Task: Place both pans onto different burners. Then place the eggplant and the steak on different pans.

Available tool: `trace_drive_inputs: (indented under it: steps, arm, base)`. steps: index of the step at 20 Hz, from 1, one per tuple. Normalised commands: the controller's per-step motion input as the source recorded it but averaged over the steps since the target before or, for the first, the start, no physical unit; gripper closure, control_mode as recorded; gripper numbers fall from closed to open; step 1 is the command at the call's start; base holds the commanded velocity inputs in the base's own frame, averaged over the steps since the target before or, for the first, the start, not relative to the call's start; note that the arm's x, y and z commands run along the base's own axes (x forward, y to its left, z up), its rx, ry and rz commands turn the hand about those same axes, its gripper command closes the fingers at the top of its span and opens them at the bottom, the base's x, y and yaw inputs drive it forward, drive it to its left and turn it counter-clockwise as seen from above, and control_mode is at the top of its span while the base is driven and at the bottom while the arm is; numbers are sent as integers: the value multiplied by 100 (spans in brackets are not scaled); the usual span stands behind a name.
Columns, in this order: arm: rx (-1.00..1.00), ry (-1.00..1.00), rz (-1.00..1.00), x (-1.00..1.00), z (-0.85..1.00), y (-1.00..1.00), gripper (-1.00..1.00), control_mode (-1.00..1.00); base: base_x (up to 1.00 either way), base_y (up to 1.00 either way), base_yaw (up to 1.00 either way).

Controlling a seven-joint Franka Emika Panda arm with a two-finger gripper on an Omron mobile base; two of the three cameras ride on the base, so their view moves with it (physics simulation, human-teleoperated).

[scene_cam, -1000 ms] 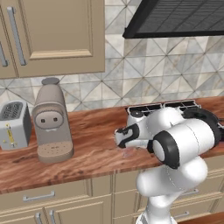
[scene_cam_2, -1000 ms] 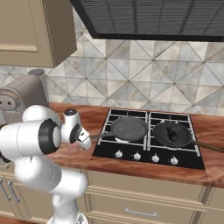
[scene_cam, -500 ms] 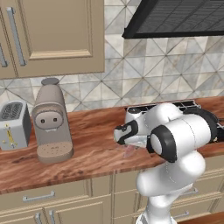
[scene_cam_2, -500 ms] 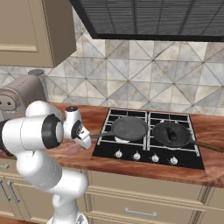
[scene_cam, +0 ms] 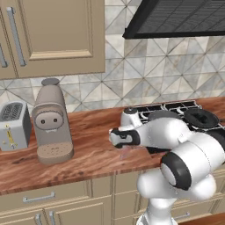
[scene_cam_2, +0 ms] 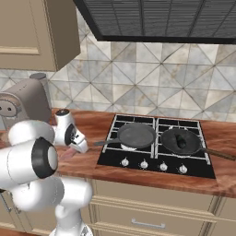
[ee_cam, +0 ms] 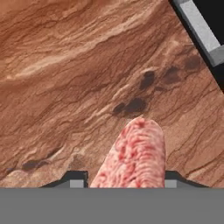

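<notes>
Since a second ago hand [ee_cam: 127,183] rose a little and moved left, fingers closed onto steak [ee_cam: 133,155] at frame bottom, held just above desk [ee_cam: 65,65]. Meat probably floppy, slick; mid-slab grip safest.

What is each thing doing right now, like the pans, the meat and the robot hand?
grey pan: on left front burner, empty.
dark pan: on right front burner, holds the eggplant.
steak: just above the wooden counter, between the fingertips.
gripper: closed around the steak.

Bare counter [scene_cam: 92,132] lies open between coffee machine [scene_cam: 50,121] and cooktop [scene_cam_2: 156,159].
</notes>
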Motion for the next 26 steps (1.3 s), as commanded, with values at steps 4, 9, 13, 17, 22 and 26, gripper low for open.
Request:
trace_drive_inputs:
  steps: [4, 9, 13, 17, 22, 26]
  arm:
    - [0, -8, 3, -47, 82, 2, 100, -100]
    - [0, -3, 1, -42, 100, -12, 100, -100]
    - [0, 0, 1, -15, 100, -36, 100, -100]
    - [-1, -2, 0, 1, 83, -58, 100, -100]
    - [-8, -9, 1, 10, 58, -61, 100, -100]
    - [-1, 0, 1, 49, 25, -65, 100, -100]
  base:
    - [0, 0, 0]
    - [0, 0, 0]
    - [0, 0, 0]
    - [0, 0, 0]
    - [0, 0, 0]
    - [0, 0, 0]
